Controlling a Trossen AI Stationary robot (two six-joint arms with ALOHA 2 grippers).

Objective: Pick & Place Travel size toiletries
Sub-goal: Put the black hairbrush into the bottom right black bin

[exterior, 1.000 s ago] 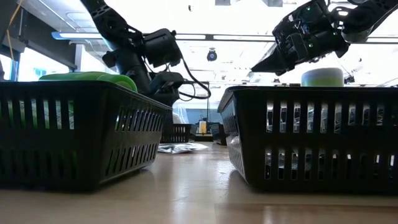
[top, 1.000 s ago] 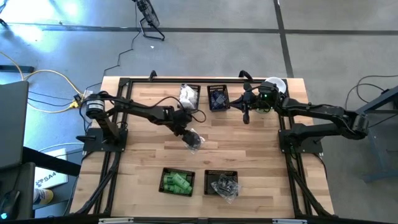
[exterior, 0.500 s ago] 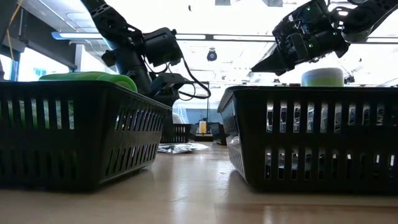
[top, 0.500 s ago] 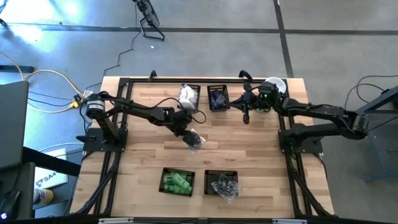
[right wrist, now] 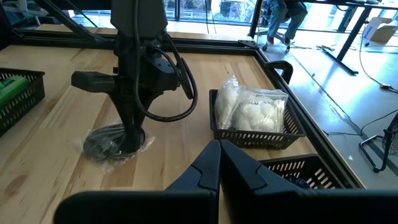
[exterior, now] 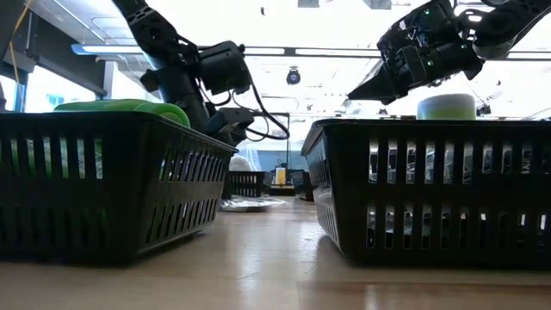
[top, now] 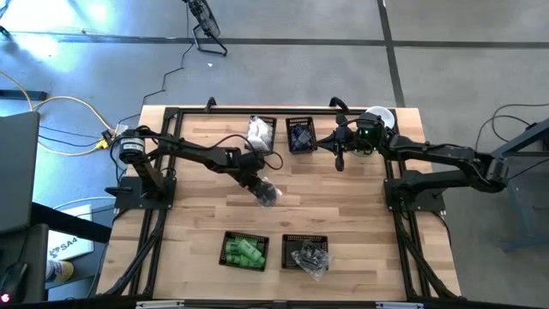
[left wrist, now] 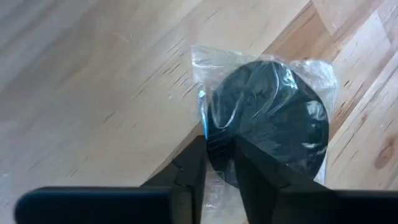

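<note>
High view: a pale wood worktop [top: 197, 206] on grey floor carries four black baskets. At frame centre the left gripper [top: 264, 192] is down on a clear-wrapped dark disc [top: 269, 196].

Left wrist view: the fingers [left wrist: 249, 177], nearly together, close on the disc's [left wrist: 267, 121] wrapper edge.

Right wrist view: the right gripper [right wrist: 219, 163], fingers closed and empty, hovers; windows and a person's legs show behind.

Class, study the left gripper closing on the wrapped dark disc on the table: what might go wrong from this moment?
1. The left gripper is closing on only the edge of the dark disc in its clear wrap; the film may slip or tear on lifting.
2. The disc lies to one side of the fingers, so it might swing or drop before reaching a basket.
</note>
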